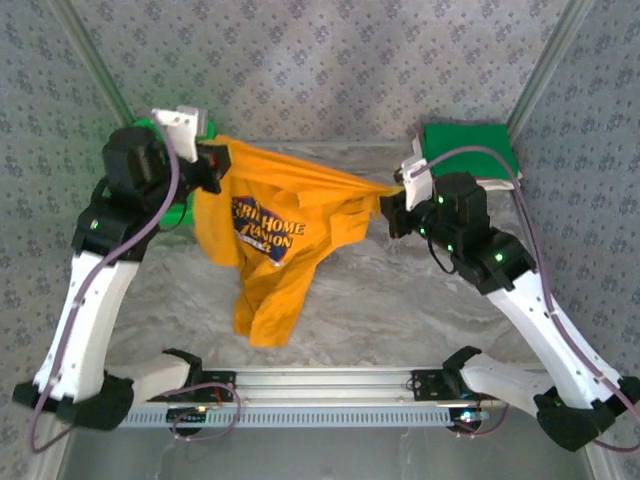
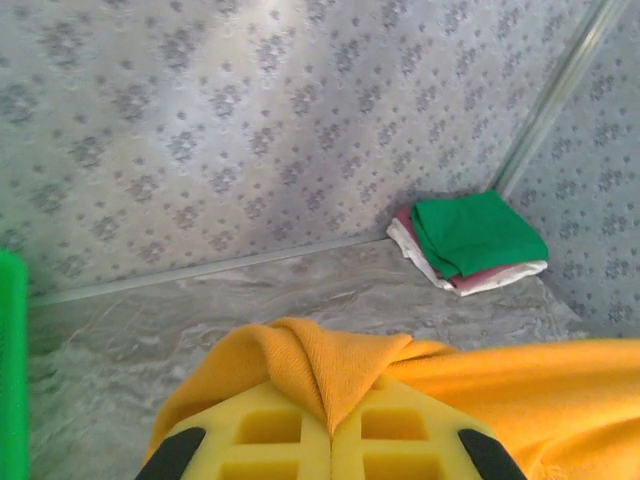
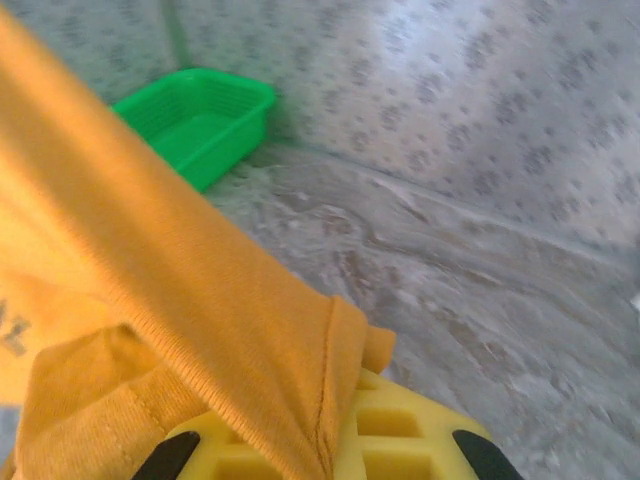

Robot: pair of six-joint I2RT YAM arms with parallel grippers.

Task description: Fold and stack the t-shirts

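Note:
An orange-yellow t-shirt (image 1: pixel 275 225) with a dark blue-and-white chest print hangs stretched between my two grippers above the table, its lower part drooping toward the front. My left gripper (image 1: pixel 212 165) is shut on the shirt's left edge; a fold of orange cloth (image 2: pixel 330 365) rises from between its yellow pads (image 2: pixel 280 440). At the shirt's other end my right gripper (image 1: pixel 393 200) is shut on a hemmed edge (image 3: pixel 300 370), pulled taut. Folded t-shirts, green on top (image 2: pixel 475 232) over maroon and white, lie stacked at the back right corner (image 1: pixel 470 150).
A green plastic mesh basket (image 3: pixel 200 120) stands at the back left by the wall, partly behind my left arm (image 1: pixel 150 130). Patterned walls close in the marbled table (image 1: pixel 400 310) on three sides. An aluminium rail (image 1: pixel 330 385) runs along the front.

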